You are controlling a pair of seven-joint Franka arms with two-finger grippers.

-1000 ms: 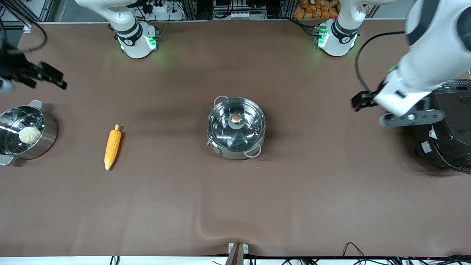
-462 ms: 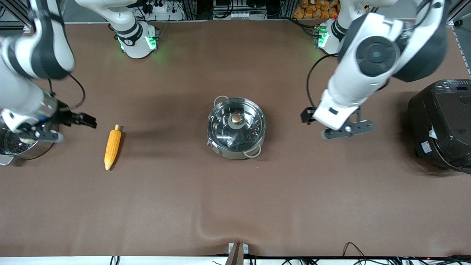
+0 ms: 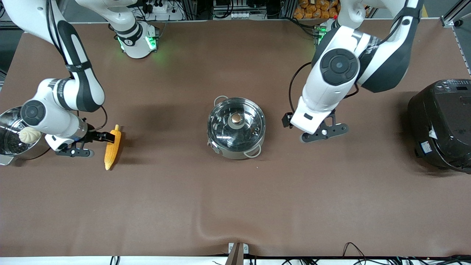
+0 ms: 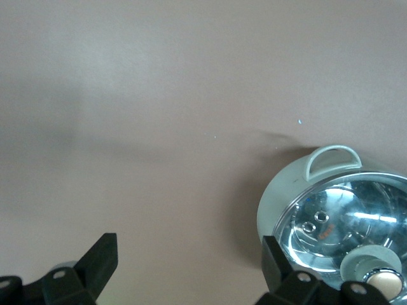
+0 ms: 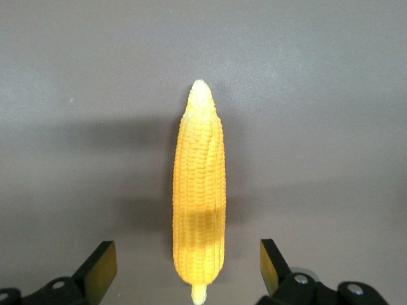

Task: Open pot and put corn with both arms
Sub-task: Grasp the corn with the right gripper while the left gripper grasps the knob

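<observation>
Meanwhile corn (image 5: pixel 199 197) yellow-orange, tapered (pale stub); pot (image 3: pixel 236 127) lidded.

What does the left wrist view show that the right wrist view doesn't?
Only the left wrist view shows the round steel pot with its clear glass lid on and brass-coloured knob, beside the open left gripper. Only the right wrist view shows the yellow-orange corn cob, lying centred under the open right gripper. Both share the brown table.
</observation>
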